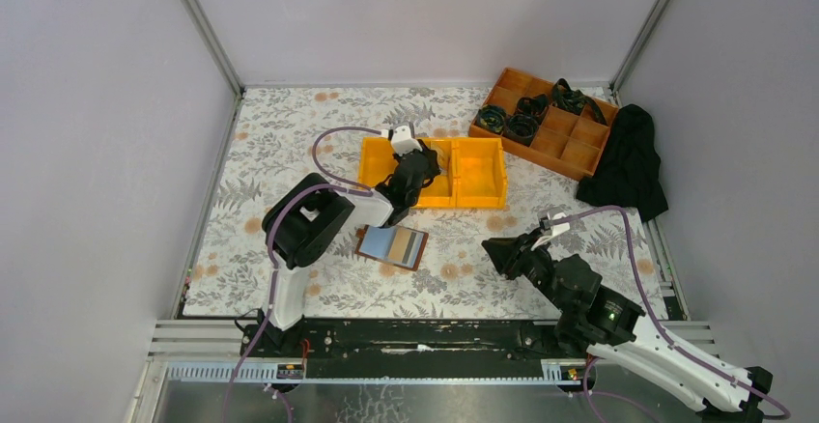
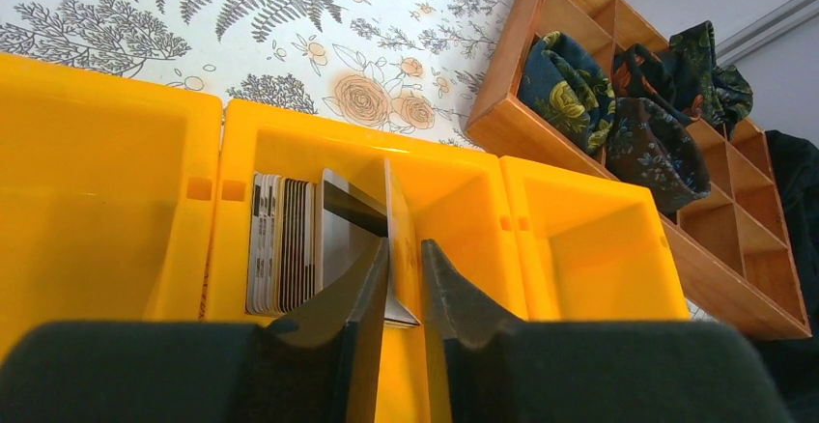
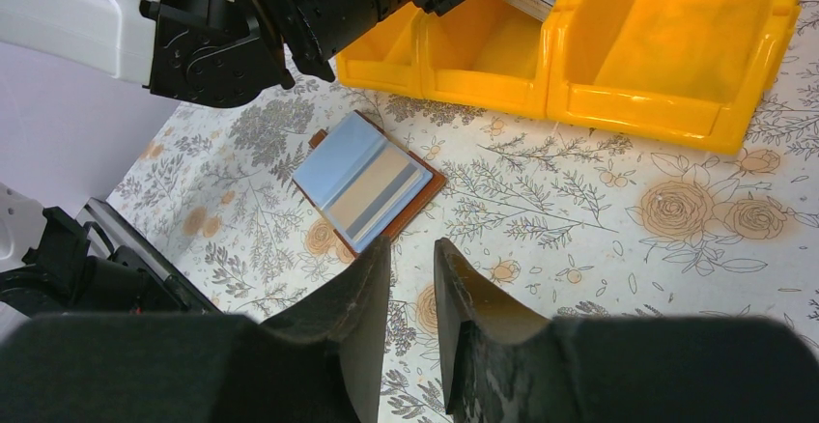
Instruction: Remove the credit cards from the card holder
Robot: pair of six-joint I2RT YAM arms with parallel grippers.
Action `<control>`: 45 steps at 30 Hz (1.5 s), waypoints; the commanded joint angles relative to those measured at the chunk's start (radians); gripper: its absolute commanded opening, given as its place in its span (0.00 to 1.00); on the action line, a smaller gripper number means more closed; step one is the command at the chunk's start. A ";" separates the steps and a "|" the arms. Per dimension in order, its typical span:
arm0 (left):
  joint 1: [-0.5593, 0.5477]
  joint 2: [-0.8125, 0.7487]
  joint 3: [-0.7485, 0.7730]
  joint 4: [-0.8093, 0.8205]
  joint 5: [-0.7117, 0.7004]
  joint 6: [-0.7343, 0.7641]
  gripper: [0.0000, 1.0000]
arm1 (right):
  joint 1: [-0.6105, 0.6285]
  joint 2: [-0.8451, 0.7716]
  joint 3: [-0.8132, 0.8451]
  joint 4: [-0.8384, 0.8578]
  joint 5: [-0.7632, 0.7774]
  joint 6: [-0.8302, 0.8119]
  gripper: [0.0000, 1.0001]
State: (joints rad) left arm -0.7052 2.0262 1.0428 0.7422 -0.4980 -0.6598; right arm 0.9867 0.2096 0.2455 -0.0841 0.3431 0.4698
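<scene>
From above: finds the card holder point(image 1: 361, 241) lying open and flat on the table point(image 1: 270, 143) between the arms, credit cards point(image 1: 394, 245) tucked in it as overlapping strips running roughly near-to-far, the left gripper point(image 1: 417, 174) down in the yellow bins point(image 1: 478, 196), the right gripper point(image 1: 494, 247) well apart. Through the left wrist: shows fingers slightly apart either side of one card point(image 2: 399, 220) standing on edge in the middle bin, thin edge camera-ward, beside a stack point(image 2: 283, 244) of upright cards; probably light, stiff, slick, so best pinched on both flat faces near an exposed edge. Through the right wrist: shows fingers a little apart, nothing between, above table near the holder.
</scene>
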 commanded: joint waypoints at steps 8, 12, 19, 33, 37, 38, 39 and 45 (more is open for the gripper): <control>0.033 -0.073 -0.043 0.003 -0.007 0.054 0.36 | -0.003 0.022 0.004 0.072 -0.003 0.018 0.30; 0.053 -0.102 -0.067 0.006 0.002 0.056 0.37 | -0.003 0.025 -0.001 0.083 -0.007 0.023 0.30; 0.071 -0.167 -0.115 0.010 0.011 0.073 0.39 | -0.003 0.056 -0.003 0.113 -0.020 0.027 0.30; 0.119 -0.472 -0.327 0.024 0.348 -0.048 0.39 | -0.005 0.426 0.022 0.368 -0.174 0.006 0.75; 0.119 -0.612 -0.431 -0.012 0.382 -0.033 0.39 | -0.005 0.567 0.074 0.425 -0.220 -0.014 0.81; 0.119 -0.654 -0.437 -0.063 0.374 -0.029 0.40 | -0.005 0.606 0.099 0.432 -0.236 -0.027 0.85; 0.119 -0.692 -0.440 -0.127 0.368 -0.025 0.42 | -0.005 0.650 0.123 0.433 -0.252 -0.038 0.87; 0.115 -0.871 -0.458 -0.502 0.232 0.032 0.54 | 0.000 0.890 0.223 0.489 -0.329 -0.075 0.90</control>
State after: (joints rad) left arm -0.5884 1.2484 0.6006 0.4999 -0.1726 -0.6769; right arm 0.9863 0.9981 0.3889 0.2920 0.0837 0.4397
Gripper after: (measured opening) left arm 0.478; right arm 0.891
